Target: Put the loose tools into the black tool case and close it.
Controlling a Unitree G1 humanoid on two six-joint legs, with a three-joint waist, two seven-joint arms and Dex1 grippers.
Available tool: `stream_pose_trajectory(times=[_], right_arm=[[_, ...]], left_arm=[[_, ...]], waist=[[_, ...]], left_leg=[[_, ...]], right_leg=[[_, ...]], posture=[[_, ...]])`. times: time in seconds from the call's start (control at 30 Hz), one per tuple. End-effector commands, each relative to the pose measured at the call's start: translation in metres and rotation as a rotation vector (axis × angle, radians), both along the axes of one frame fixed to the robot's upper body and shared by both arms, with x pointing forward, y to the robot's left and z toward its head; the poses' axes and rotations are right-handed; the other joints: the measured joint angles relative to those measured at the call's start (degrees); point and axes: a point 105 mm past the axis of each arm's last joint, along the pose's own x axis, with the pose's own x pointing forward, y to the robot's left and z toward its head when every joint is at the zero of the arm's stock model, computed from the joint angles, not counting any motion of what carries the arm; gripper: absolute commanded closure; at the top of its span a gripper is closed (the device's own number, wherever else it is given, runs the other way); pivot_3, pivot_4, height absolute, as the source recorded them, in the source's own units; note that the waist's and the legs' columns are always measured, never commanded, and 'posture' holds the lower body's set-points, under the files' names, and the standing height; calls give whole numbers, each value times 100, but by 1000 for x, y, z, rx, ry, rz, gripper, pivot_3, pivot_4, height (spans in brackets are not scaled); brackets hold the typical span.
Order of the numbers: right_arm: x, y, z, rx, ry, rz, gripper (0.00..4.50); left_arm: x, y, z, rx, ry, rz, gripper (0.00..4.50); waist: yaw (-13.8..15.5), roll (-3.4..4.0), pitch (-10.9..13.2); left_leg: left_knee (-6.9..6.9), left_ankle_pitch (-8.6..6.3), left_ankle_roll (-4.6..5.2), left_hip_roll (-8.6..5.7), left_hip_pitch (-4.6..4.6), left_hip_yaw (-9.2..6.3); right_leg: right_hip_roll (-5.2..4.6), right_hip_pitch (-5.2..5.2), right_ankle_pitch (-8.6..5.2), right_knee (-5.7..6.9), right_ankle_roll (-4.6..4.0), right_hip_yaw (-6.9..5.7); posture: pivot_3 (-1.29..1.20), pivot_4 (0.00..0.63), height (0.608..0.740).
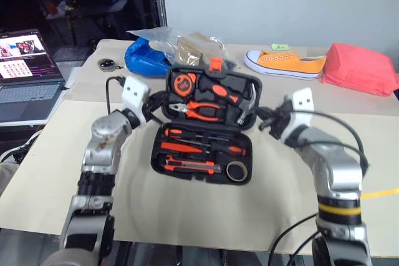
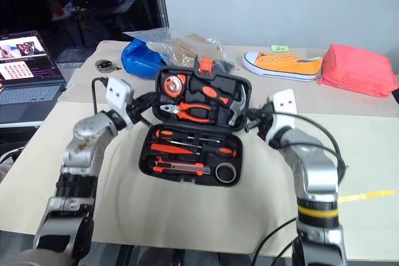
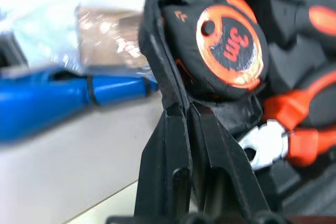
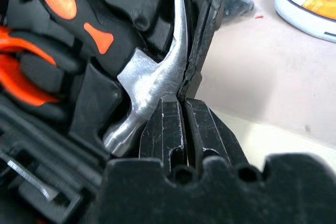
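Note:
The black tool case [image 1: 248,154] lies open in the middle of the table, with its lid [image 1: 169,88] tilted up at the far side. Two black-and-orange screwdrivers [image 1: 198,149], a utility knife [image 1: 190,166] and a greyish tape roll [image 1: 236,171] lie in the near half. The lid holds a tape measure [image 3: 231,45], pliers [image 1: 201,110] and a steel hammer [image 4: 152,85]. My left gripper [image 3: 189,109] is shut on the lid's left rim. At the right rim, beside the hammer head, my right gripper [image 4: 182,103] is shut on the lid.
Behind the case lie a blue bag [image 1: 142,58] and a clear plastic bag [image 1: 190,45]. An orange sneaker [image 1: 287,63] and a red pouch [image 1: 360,70] sit at the back right. A laptop [image 1: 25,73] stands off the table's left side.

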Motion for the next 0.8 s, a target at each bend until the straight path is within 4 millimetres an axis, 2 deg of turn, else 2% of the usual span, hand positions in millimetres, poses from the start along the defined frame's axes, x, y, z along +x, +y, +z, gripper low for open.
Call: stream_pose_trajectory(times=[0.03,0.2,0.23,0.27,0.3,0.37,0.43,0.47,0.57,0.67,0.7,0.77,0.8], right_arm=[[-23,22,31,-65,-249,150,4451],[-54,20,14,-209,-319,250,4451],[-60,17,11,-243,-331,259,4488],[-65,14,8,-267,-340,262,4500],[-72,12,3,-312,-347,292,4500],[-84,8,-8,-400,-349,331,4500],[-97,0,-19,-556,-363,366,3784],[-100,-7,-21,-605,-361,356,3584],[-108,-38,-28,-730,-299,324,3584],[-116,-66,-27,-657,-129,263,3584],[-125,-66,-25,-606,-62,309,3584],[-143,-55,-19,-495,27,420,4088],[-153,-41,-17,-442,70,504,4298]], left_arm=[[-13,-15,-4,154,-133,-130,4500],[-28,9,-27,278,-120,-203,4500],[-34,15,-28,298,-123,-220,4156],[-38,20,-29,312,-123,-232,3809],[-43,27,-29,317,-119,-228,3664],[-50,42,-30,313,-88,-216,2911],[-65,62,-31,318,-35,-216,2185],[-73,73,-33,319,4,-215,2179],[-99,103,-29,271,127,-203,2179],[-122,113,-13,175,212,-218,2179],[-133,109,-4,134,240,-245,2179],[-155,96,9,73,311,-331,2179],[-166,87,16,46,336,-367,2179]], waist=[[20,-1,0],[-9,-4,3],[-32,-4,3],[-62,-3,2],[-97,1,0],[-119,1,0],[-128,-6,2],[-134,-9,4],[-153,-12,6],[-135,-16,8],[-123,-19,10],[-114,-19,11],[-116,-22,12]], left_leg=[[7,1,0,0,4,5],[29,0,2,4,123,1],[27,-2,3,9,159,5],[27,-3,4,12,167,8],[27,-3,4,14,169,10],[27,-2,4,16,171,12],[29,-3,5,18,165,11],[29,-4,6,24,163,12],[26,-7,6,39,163,18],[26,-8,5,56,174,30],[28,-8,5,72,182,39],[31,-7,4,98,179,66],[29,-7,5,116,183,86]], right_leg=[[0,2,1,-2,-2,2],[9,136,-2,-34,0,-3],[15,171,-4,-45,0,-2],[18,181,-5,-47,0,0],[18,181,-5,-47,-1,2],[17,181,-5,-43,-1,6],[17,178,-5,-45,0,5],[20,176,-5,-46,0,5],[23,171,-6,-48,-3,6],[18,181,-8,-44,-8,7],[19,189,-8,-47,-11,6],[15,189,-10,-49,-18,1],[7,193,-13,-46,-22,-4]], posture=[[0,150,740],[0,150,740],[0,150,740],[0,150,740],[0,150,740],[0,150,740],[0,150,740],[0,150,740],[0,150,740],[0,150,740],[0,150,740],[0,150,740],[0,150,740]])
